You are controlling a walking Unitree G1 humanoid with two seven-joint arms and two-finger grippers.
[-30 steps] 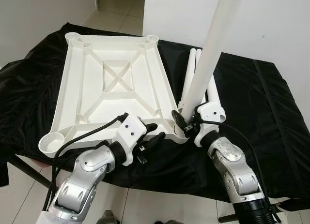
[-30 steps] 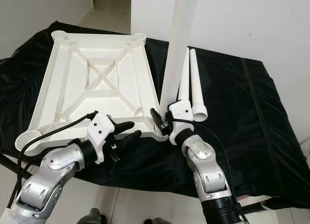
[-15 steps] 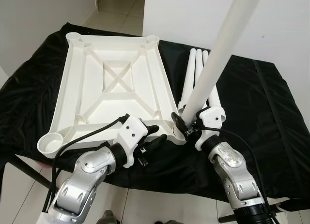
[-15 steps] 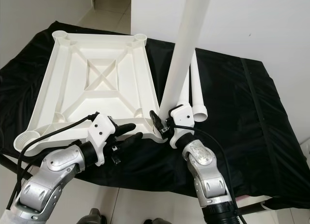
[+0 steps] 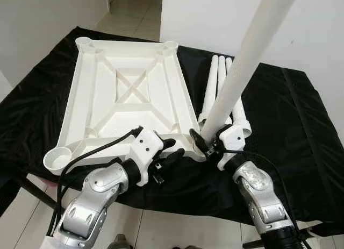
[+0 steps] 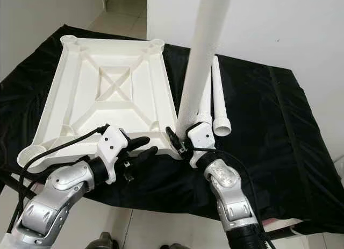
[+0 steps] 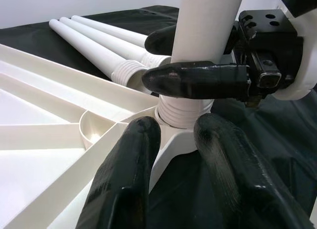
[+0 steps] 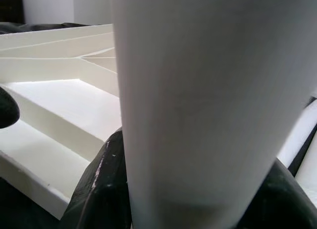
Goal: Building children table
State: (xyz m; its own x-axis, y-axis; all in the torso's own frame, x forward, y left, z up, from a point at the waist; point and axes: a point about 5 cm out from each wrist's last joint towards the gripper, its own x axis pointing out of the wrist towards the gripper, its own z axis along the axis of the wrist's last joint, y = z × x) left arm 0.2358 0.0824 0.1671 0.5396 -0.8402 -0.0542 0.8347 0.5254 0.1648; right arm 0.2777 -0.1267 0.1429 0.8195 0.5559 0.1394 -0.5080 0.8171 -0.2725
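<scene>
Right gripper [image 5: 207, 143] fingers clamped on white leg [image 5: 244, 61], threaded end seated in near-right corner socket of upside-down tabletop [image 5: 129, 98] on the black-draped desk [image 5: 279, 125]; left gripper [image 5: 171, 152] fingers spread, straddling that corner.

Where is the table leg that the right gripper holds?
The leg stands in the tabletop's near right corner socket, beside three spare legs lying on its right.
</scene>
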